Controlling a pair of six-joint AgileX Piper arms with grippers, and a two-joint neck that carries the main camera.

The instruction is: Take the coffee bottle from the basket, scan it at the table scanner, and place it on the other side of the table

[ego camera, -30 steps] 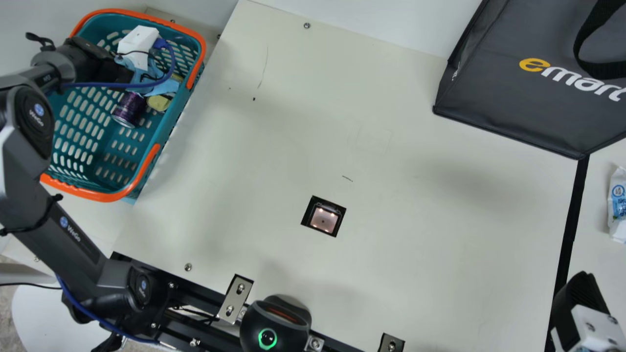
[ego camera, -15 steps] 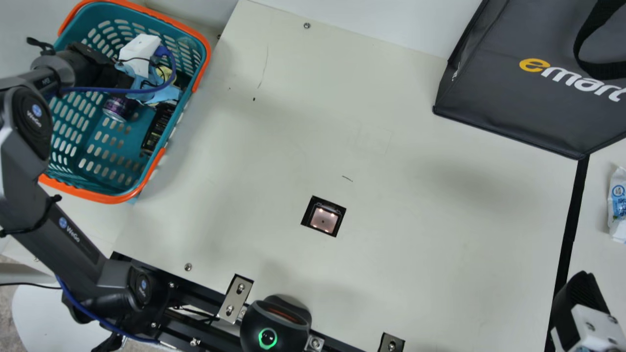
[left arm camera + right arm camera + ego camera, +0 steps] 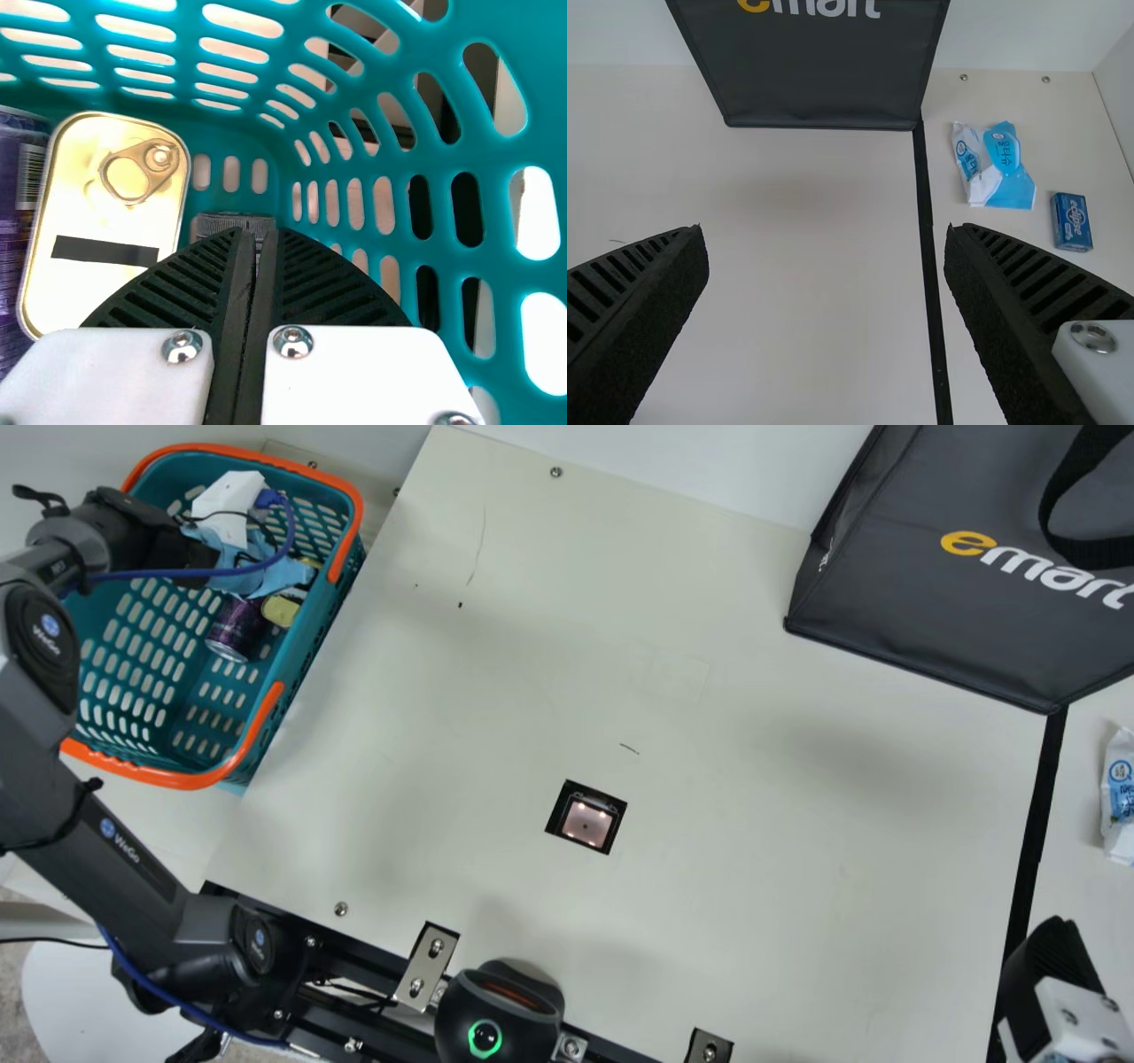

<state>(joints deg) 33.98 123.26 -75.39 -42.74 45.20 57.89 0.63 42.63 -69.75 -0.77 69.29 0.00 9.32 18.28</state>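
Basket (image 3: pixel 182 781) shifted beside cream table (image 3: pixel 753 824); left end effector (image 3: pixel 190 556) clenched, right end effector (image 3: pixel 1052 957) released.

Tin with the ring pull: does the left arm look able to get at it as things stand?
Likely yes: the left gripper is in the basket beside the tin, nothing visible between them, though its shut fingers would first have to open.

Charcoal and black, trimmed in blue and white

The left arm (image 3: pixel 133 850) is dark grey, with rounded black joint caps (image 3: pixel 42 633), small blue badges (image 3: pixel 107 828) and pale lettering. A blue cable (image 3: pixel 199 574) loops near the wrist. The left tool's (image 3: pixel 190 560) housing is white. The right tool (image 3: pixel 1054 926) matches its ribbed black fingers (image 3: pixel 332 283); white plates (image 3: pixel 345 376) carry silver screws (image 3: pixel 293 341).
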